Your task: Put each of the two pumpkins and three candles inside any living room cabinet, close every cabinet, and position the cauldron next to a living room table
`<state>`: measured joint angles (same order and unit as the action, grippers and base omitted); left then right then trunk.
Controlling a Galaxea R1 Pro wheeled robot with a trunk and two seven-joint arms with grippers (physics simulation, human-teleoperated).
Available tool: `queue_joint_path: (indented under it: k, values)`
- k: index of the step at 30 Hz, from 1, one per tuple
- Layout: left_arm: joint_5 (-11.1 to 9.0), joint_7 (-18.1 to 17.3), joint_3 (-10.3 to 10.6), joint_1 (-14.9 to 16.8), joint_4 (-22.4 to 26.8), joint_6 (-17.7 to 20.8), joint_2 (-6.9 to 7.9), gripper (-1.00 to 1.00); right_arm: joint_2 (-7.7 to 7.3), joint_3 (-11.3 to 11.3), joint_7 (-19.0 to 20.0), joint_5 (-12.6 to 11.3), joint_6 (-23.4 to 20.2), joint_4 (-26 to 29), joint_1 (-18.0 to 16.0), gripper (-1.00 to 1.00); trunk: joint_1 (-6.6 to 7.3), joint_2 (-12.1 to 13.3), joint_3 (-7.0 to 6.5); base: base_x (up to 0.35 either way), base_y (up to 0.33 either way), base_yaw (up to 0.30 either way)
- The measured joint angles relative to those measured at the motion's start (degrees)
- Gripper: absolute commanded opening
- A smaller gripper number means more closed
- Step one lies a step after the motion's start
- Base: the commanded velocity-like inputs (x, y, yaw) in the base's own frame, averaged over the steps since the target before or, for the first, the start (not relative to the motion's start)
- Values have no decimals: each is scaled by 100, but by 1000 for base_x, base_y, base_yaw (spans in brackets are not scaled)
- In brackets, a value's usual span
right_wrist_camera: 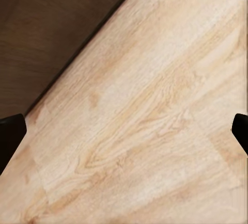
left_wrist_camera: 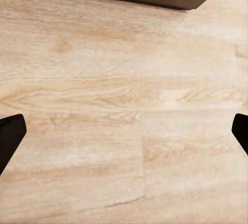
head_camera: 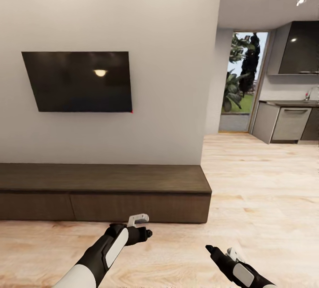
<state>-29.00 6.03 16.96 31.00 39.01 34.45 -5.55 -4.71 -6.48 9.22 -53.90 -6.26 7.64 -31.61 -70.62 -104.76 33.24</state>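
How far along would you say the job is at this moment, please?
Looks done: the cabinet under the TV has its drawer fronts flush, so it looks closed. In hand: nothing; the left gripper and right gripper are both open and empty over the wood floor. Left: pumpkins, candles and cauldron are not to be seen from here, so whether any are stowed cannot be told.

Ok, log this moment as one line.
facing cabinet | drawers shut | left gripper open, empty | right gripper open, empty | over wood floor
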Motion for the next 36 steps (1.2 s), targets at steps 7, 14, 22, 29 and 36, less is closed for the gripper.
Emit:
queue_joint_path:
  k: [7, 14, 22, 29, 36]
  values:
    - [-5, 0, -6, 0, 0, 0, -2, 100, 0, 0, 4, 1, 0, 0, 0, 100, 0, 0, 65, 0, 0, -93]
    - [-15, 0, -9, 0, 1, 1, -1, 100, 0, 0, 5, 8, 8, -1, 0, 100, 1, 0, 120, 22, 1, -38]
    - [-13, 1, -13, 0, 1, 2, 3, 100, 0, 0, 4, 6, 11, 0, 0, 100, 2, -1, 129, 204, 100, -2]
    - [-58, -5, -107, 0, 39, -3, 165, 100, 0, 7, -6, -165, 7, 29, -1, 100, 0, 0, 129, 48, 23, 0]
    - [-878, -70, -899, -2, 50, 2, 585, 100, -233, 6, 1060, -1443, -506, 80, 0, 100, 0, 0, 129, 3, 1, 0]
